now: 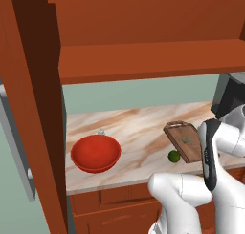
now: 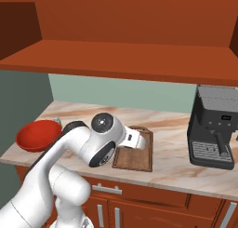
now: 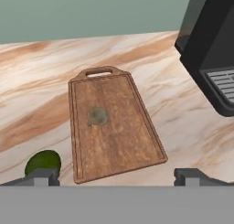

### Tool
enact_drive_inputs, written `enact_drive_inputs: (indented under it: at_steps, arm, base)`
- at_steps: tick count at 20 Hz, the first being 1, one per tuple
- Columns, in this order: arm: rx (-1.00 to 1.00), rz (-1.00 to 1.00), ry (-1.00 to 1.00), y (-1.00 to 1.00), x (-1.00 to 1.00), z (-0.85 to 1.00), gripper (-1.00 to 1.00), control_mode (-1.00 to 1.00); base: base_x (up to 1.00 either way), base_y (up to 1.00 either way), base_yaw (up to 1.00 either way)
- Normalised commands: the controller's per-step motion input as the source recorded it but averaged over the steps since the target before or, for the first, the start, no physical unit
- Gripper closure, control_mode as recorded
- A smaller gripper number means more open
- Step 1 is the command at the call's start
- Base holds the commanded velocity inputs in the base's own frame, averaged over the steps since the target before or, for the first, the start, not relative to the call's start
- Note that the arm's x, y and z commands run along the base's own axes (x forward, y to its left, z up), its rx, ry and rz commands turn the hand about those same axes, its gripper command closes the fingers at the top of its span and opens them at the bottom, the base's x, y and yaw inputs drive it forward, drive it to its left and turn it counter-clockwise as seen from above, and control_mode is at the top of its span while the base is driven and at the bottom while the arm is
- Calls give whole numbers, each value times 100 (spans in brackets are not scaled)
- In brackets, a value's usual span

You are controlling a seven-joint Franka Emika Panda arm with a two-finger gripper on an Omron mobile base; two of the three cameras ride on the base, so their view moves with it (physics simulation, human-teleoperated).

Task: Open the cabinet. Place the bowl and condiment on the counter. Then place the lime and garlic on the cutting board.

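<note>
The cabinet (image 1: 143,61) stands open, its door (image 1: 28,109) swung out at the left. On the counter (image 1: 139,128) sits the red bowl (image 1: 95,153), with the condiment (image 1: 101,132) just behind it. The cutting board (image 3: 114,127) lies to the right, and the garlic (image 3: 98,116) rests on it near the middle. The lime (image 3: 42,162) sits on the counter beside the board's long edge, off the wood. My gripper (image 3: 117,177) hovers over the board's near end, open and holding nothing; the lime is close to one fingertip (image 3: 43,176).
A black coffee machine (image 2: 216,129) stands on the counter right of the board. The open door's grey bar handle (image 1: 14,142) juts out at the far left. Drawer fronts (image 2: 139,199) run below the counter edge.
</note>
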Motion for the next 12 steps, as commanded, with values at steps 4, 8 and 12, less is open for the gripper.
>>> enact_drive_inputs:
  at_steps: [4, 8, 12]
  arm:
    - [7, -2, 1, 21, -22, 2, -100, -100]
    - [5, -2, 5, 31, -13, 0, -100, -100]
    - [1, -3, 10, 36, -2, 0, -100, -100]
  base:
    - [0, 0, 0]
    - [0, 0, 0]
    - [0, 0, 0]
